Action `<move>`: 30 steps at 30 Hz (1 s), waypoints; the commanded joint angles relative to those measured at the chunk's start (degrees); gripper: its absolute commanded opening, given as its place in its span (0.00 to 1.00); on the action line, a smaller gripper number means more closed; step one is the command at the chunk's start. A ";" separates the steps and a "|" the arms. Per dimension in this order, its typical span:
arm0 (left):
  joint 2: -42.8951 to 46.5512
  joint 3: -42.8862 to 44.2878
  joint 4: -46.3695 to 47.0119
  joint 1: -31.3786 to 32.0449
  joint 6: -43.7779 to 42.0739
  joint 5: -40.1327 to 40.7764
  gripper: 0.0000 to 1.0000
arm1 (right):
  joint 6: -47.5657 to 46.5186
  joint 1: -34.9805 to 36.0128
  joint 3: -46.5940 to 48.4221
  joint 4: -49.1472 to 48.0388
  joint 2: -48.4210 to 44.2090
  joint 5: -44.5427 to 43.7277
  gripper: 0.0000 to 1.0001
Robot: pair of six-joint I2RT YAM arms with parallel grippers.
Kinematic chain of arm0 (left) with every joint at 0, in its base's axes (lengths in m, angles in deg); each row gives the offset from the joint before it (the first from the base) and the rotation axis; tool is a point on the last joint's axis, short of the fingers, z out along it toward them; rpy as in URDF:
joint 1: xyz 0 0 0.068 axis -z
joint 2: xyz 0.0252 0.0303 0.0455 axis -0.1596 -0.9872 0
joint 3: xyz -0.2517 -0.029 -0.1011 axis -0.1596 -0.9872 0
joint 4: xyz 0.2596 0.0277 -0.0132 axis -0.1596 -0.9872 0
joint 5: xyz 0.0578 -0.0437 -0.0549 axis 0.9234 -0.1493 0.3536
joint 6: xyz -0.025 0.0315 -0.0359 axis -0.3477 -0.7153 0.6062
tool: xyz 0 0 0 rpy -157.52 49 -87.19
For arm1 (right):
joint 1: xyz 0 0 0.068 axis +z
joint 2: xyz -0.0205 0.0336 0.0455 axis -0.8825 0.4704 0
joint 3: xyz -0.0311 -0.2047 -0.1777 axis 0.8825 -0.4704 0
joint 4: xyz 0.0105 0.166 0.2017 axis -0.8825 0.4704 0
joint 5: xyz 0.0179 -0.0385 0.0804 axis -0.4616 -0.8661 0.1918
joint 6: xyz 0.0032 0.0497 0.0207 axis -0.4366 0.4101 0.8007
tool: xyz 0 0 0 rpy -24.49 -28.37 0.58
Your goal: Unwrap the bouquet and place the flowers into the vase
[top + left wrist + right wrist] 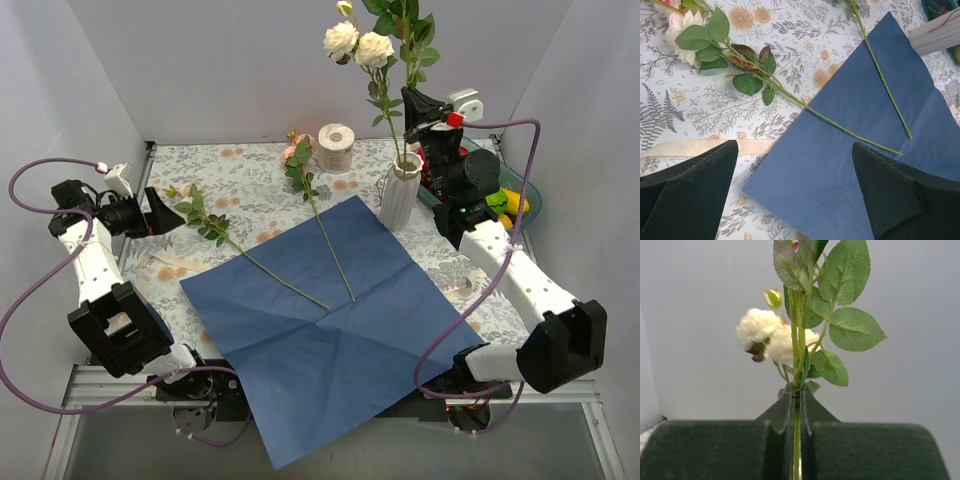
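Inspection: one white-rose stem (372, 48) stands in the vase (400, 195); two flowers lie loose.

Your right gripper (796, 392), at the upper right of the top view, is clamped on another leafy stem well above the vase's rim, and the white-rose stem stands upright with its blooms high against the back wall. Your left gripper (168, 215) hangs at the left edge over the floral tablecloth (250, 180) with its fingers wide apart and nothing between them. The blue paper sheet (330, 330) lies unfolded and flat at centre frame. A white-bloomed flower (747, 84) and a pink-bloomed flower (300, 152) lie with their stem ends on the sheet and their heads on the cloth toward the upper left. The beige ribbon (690, 147) lies flat on the cloth, reaching the sheet's left edge. A toilet-paper roll (336, 147) stands behind the sheet, and a teal basket (528, 195) sits at far right.
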 commanded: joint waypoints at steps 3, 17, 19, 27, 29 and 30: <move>-0.70 3.64 -0.08 -0.19 0.80 -0.36 0.98 | 3.80 -5.73 -1.00 -13.71 3.06 -0.54 0.01; 0.78 -0.30 3.59 10.25 6.24 5.70 0.98 | 7.15 -10.13 -0.91 -20.39 10.44 1.66 0.01; 1.05 -2.06 4.74 14.81 8.44 7.72 0.98 | 7.50 -10.75 -0.29 -21.36 12.11 1.83 0.01; -0.88 -2.42 6.68 18.35 10.47 12.03 0.97 | 7.85 -11.28 -3.27 -23.64 14.66 2.89 0.01; -0.71 -3.12 7.91 18.88 11.34 13.00 0.97 | 8.11 -11.28 -6.26 -24.08 14.58 2.63 0.01; -0.53 -3.38 8.35 19.40 11.52 14.48 0.97 | 8.46 -11.19 -7.22 -24.70 14.14 2.11 0.01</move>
